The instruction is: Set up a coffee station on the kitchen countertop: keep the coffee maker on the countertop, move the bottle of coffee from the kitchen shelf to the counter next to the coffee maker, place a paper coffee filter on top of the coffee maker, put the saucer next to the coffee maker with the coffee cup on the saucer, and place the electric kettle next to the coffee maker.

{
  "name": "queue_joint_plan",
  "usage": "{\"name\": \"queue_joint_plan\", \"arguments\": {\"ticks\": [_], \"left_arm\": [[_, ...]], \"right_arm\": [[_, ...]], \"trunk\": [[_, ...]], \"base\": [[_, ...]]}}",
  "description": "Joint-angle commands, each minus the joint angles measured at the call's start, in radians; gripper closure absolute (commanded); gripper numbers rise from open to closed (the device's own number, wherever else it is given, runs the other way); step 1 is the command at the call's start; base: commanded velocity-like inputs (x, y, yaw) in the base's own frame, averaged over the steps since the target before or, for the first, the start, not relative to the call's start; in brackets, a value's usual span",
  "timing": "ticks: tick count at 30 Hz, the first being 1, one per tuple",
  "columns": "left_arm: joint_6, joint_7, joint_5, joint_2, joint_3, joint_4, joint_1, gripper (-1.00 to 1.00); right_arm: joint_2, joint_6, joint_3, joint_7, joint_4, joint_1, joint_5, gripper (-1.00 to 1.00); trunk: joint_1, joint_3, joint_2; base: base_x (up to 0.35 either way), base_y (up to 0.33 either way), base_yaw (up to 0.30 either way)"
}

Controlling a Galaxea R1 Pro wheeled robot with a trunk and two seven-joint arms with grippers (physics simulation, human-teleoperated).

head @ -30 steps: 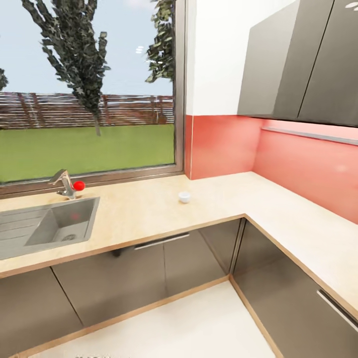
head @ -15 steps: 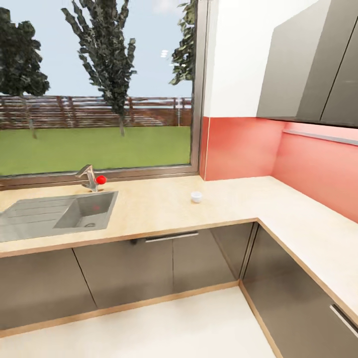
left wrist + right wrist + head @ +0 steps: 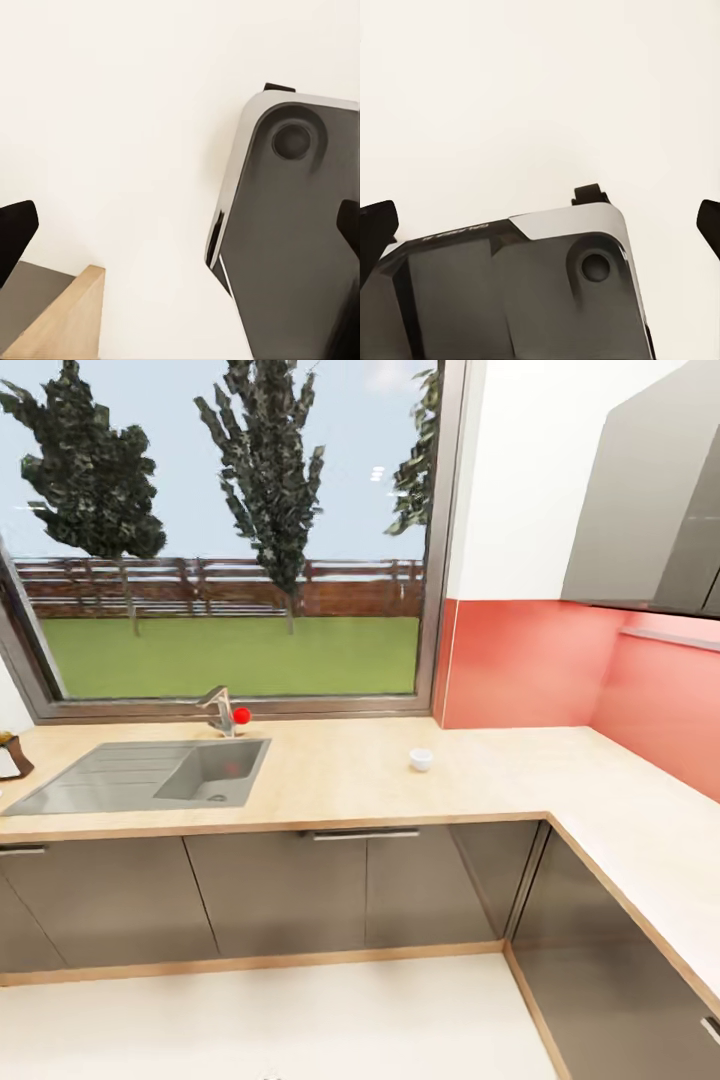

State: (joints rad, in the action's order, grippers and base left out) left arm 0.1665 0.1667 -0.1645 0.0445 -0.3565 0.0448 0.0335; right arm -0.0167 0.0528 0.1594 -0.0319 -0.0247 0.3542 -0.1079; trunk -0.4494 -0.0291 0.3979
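While the head view looks over an L-shaped wooden counter (image 3: 340, 785), a small white coffee cup (image 3: 421, 759) stands alone on it, well to the right of the sink (image 3: 150, 775) and its faucet (image 3: 218, 710), far ahead of both hands. Below the left hand (image 3: 180, 229), whose dark fingertips sit wide apart at the frame edges, lie pale floor (image 3: 112, 112), the robot's grey base (image 3: 292, 240) and a wooden edge. The right hand (image 3: 540, 225) is likewise spread apart above that base.

No legible text, labels, brands, numbers or signs. A faint marking on the robot base (image 3: 510, 292) is too blurred to read.
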Motion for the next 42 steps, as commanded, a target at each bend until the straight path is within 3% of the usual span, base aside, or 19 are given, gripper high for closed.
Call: {"name": "queue_joint_plan", "arguments": {"ticks": [1,15,30,33,42], "left_arm": [[0.004,0.004,-0.01,0.0,-0.007,-0.002,0.002,-1.0],[0.004,0.004,-0.011,0.0,-0.006,-0.002,0.002,-1.0],[0.0,0.015,-0.015,0.022,-0.004,-0.003,0.0,-1.0],[0.002,0.016,-0.015,0.022,-0.005,-0.002,0.0,-1.0],[-0.002,0.016,-0.016,0.021,-0.004,0.0,0.001,-1.0]], "right_arm": [[-0.001,0.005,0.002,-0.003,-0.002,0.0,-0.011,-1.0],[-0.005,0.005,0.002,-0.003,-0.002,0.0,-0.012,-1.0],[-0.007,0.002,0.006,-0.003,-0.02,0.0,-0.014,-1.0],[-0.008,-0.001,0.007,-0.003,-0.082,0.0,-0.015,-1.0],[0.004,-0.095,0.011,-0.003,-0.529,0.001,-0.024,-1.0]], "trunk": [[-0.001,-0.002,0.002],[-0.001,0.0,0.002],[-0.001,0.0,0.002],[-0.001,0.0,0.002],[-0.001,0.0,0.002]], "base": [[-0.001,-0.045,0.27],[0.0,-0.006,0.09],[0.0,0.0,0.0],[0.0,0.0,0.0],[0.0,0.0,0.0]]}}
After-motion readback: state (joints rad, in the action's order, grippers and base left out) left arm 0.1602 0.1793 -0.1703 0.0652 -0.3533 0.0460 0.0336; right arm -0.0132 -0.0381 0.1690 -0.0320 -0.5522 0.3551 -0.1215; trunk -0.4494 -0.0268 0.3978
